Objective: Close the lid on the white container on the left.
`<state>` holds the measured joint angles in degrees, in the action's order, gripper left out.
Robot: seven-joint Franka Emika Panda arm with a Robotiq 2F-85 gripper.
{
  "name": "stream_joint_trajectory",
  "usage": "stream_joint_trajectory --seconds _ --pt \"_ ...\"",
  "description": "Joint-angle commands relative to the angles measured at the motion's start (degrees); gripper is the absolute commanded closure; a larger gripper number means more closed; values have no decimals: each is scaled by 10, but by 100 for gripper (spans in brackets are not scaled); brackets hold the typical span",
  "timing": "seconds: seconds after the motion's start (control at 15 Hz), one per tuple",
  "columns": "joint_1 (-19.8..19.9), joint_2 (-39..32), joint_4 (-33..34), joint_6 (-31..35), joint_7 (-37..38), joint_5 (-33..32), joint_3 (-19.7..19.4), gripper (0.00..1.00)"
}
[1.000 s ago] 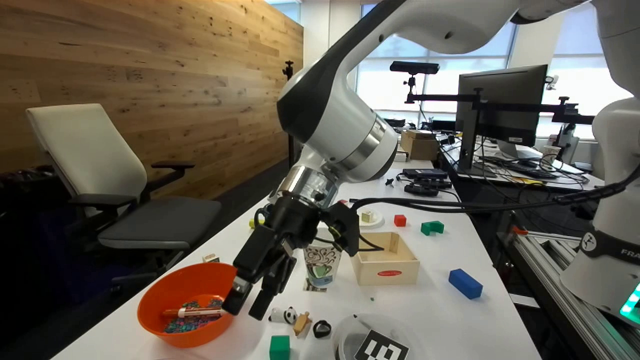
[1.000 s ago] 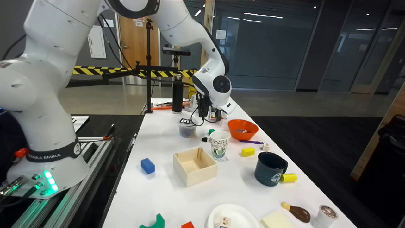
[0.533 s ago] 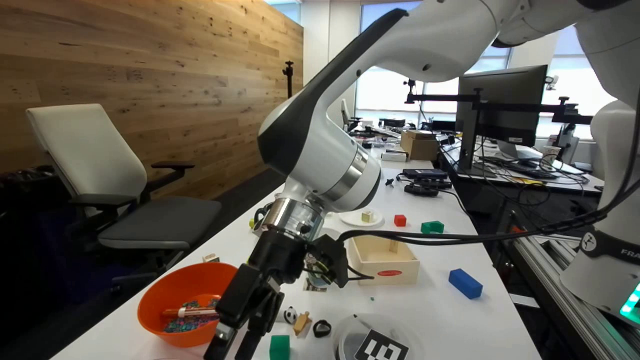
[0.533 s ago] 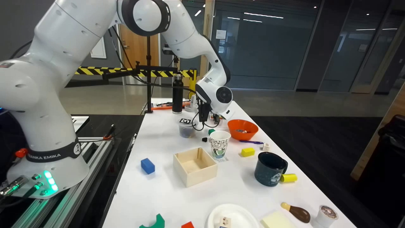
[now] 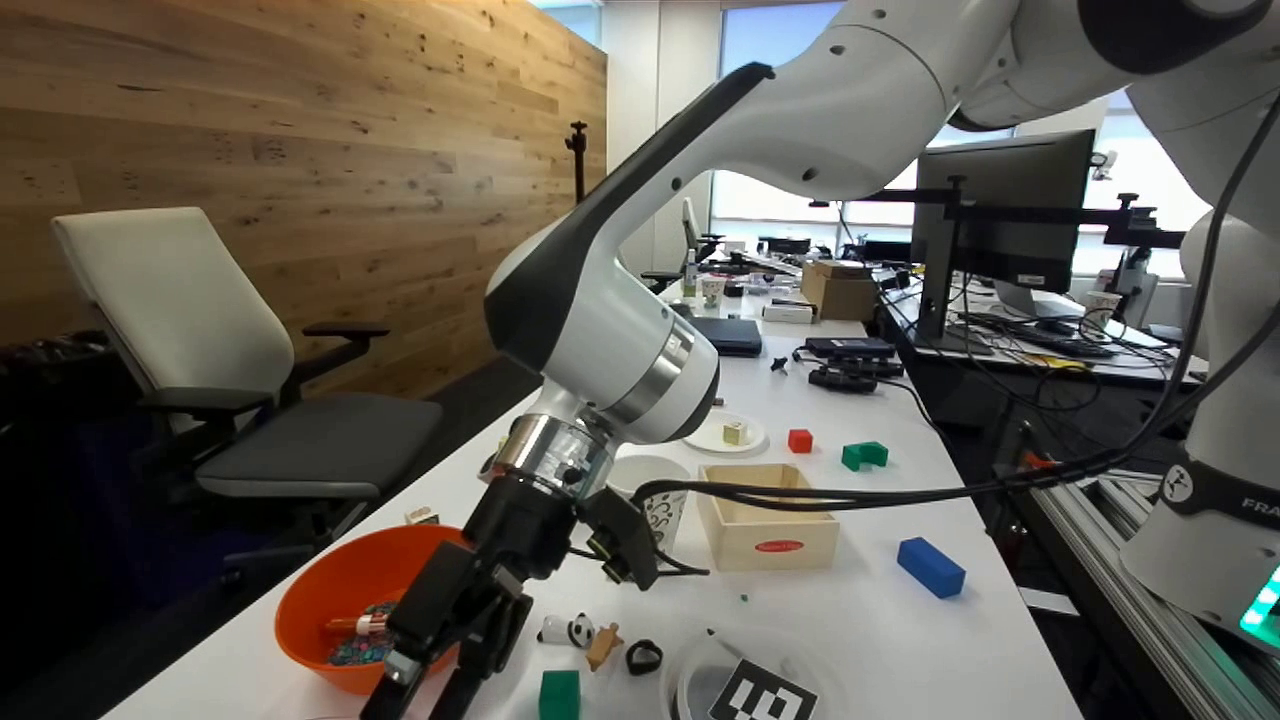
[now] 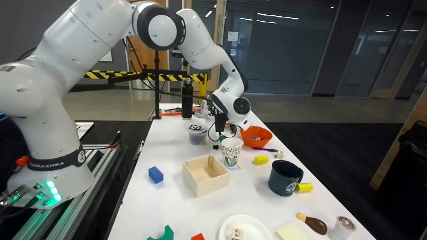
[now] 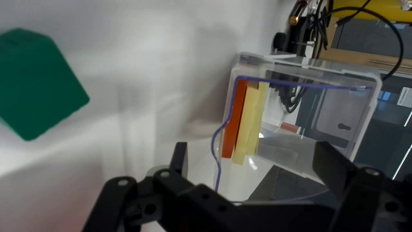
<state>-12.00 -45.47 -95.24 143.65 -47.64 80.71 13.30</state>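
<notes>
A clear box with whitish edges and a purple seal line [image 7: 305,84] fills the right half of the wrist view. Orange and yellow pieces [image 7: 249,120] show through it. I cannot tell its lid from its walls. In the exterior views it is mostly hidden or out of frame. My gripper [image 7: 252,156] is wide open and empty, with the box between and beyond its fingers in the wrist view; contact cannot be told. In an exterior view the gripper [image 5: 415,695] points down beside the orange bowl, at the bottom edge; in another its fingers are hidden behind the wrist.
A green block [image 7: 35,85] lies beside the box. An orange bowl [image 5: 320,655], a round tub with a tagged lid [image 6: 197,135], a paper cup [image 6: 232,150], an open wooden box [image 6: 205,178] and a dark mug [image 6: 283,178] stand on the table.
The arm has lowered, and the gripper has moved down and left in an exterior view, past the orange bowl's side. The gripper has stayed open. The objects on the table have not visibly moved.
</notes>
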Motion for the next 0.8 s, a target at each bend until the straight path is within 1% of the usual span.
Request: stream_joint_trajectory --seconds 0.0,0.33,0.73 --pt "-7 -33 56 0 12 -7 -10 0" --pt "-13 -53 87 4 21 -6 -7 0" --pt "-22 -61 92 0 38 -15 -8 0"
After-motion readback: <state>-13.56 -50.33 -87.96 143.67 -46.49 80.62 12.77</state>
